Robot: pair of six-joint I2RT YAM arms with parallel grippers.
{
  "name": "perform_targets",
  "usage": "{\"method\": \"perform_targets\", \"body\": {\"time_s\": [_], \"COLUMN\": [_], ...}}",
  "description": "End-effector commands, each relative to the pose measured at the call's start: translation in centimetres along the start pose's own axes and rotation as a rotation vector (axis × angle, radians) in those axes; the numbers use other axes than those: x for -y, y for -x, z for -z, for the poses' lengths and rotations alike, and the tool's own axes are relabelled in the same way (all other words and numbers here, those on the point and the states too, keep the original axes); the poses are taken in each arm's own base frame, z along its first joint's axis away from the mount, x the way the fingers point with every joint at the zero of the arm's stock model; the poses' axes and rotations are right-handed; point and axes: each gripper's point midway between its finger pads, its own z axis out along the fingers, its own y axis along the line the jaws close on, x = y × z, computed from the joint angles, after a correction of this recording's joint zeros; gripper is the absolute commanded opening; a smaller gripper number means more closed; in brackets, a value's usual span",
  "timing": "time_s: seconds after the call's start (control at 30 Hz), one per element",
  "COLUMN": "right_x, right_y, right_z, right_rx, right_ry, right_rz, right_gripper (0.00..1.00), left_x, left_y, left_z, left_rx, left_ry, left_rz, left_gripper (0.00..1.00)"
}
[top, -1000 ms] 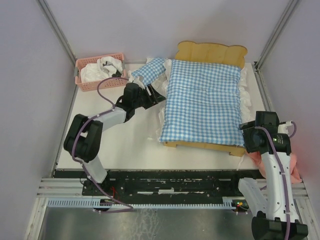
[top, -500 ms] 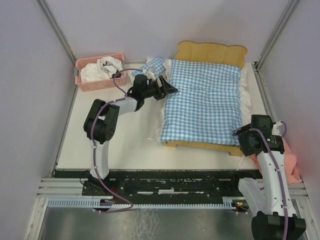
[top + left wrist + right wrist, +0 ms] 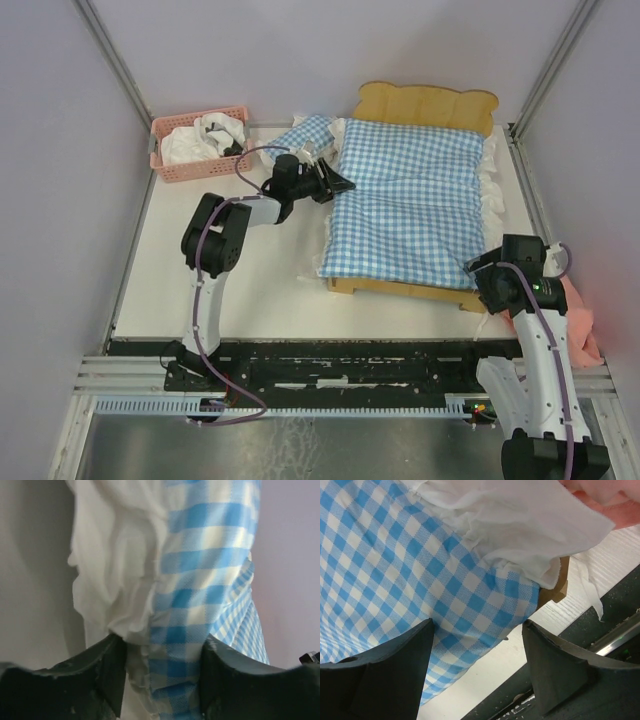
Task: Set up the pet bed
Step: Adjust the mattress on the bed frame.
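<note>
Lavender walls close in a white table, and from where I stand at the near edge the one pet bed sits out toward 1 o'clock. Its scalloped headboard points to 12 and its foot rail faces 6, so the long axis runs near enough 12 to 6, with the foot swung a touch toward 7. One blue-and-white gingham quilt covers it almost end to end, and a white ruffle spills over the 3 o'clock side.

One small gingham pillow lies on the table just beside the headboard, at its 9 o'clock. One pink basket stands in the 11 o'clock corner with white cloth bundled inside. One pink cloth lies off the table's edge at about 4 o'clock.

Two arms are at work. The left gripper reaches to the 9 o'clock edge of the bed; its jaws stand apart with the ruffled gingham hem between them, but up this close I cannot tell whether they are pinching it. The right gripper hovers over the quilt at the bed's 5 o'clock foot corner, jaws spread wide and holding nothing.
</note>
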Motion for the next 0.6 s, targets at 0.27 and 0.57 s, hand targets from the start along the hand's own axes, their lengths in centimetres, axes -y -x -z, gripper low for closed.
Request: {"method": "perform_targets", "body": {"time_s": [0.27,0.57], "right_x": [0.5,1.4], "right_y": [-1.0,-1.9], "right_z": [-1.4,-3.2], "right_rx": [-0.016,-0.055], "right_ry": [0.029,-0.011], "right_rz": [0.070,0.102], "right_gripper": [0.78,0.77], "left_x": [7.5,6.4], "left_y": [1.6,1.7], "left_z": [2.1,5.2], "left_rx": [0.080,0.131], "left_ry": [-0.157,0.031], "left_rz": [-0.019,-0.107], "left_gripper": [0.14,0.04]}}
